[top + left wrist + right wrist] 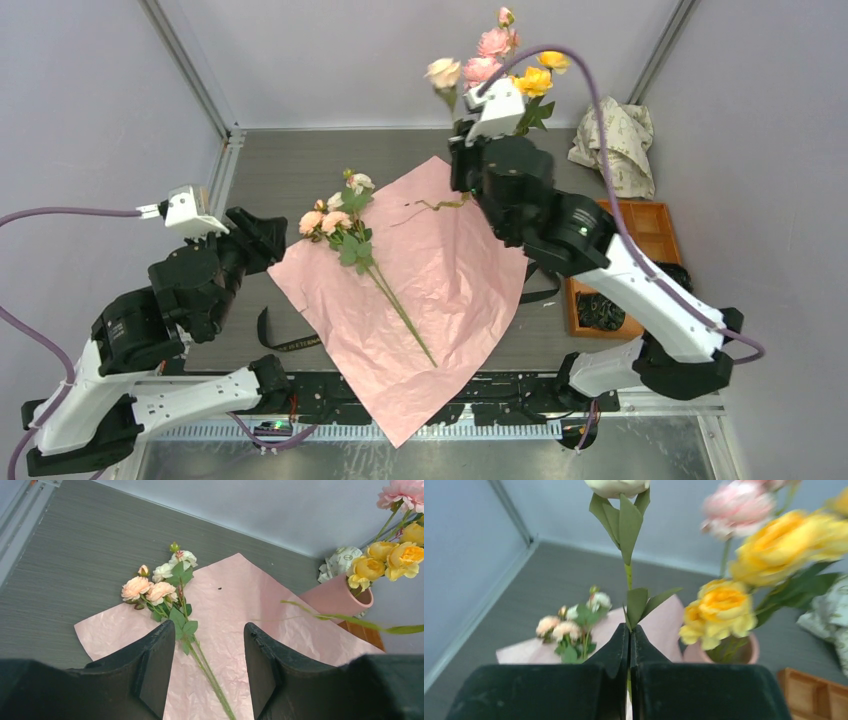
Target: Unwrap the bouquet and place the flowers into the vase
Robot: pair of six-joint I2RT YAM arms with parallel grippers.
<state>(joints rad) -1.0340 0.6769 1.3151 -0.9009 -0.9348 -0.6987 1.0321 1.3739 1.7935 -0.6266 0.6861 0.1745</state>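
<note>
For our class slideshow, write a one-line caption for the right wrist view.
Right end effector shut on the stem of a cream flower; yellow flowers stand in the vase behind.

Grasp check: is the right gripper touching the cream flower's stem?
Touching. Right wrist view: the right gripper is shut on the cream flower's stem, which rises between its fingers.

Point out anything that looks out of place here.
One spray of peach and cream flowers lies flat on the pink paper, not in the vase. A crumpled printed paper sits in the far right corner, and a black ribbon lies loose at the sheet's left edge.
</note>
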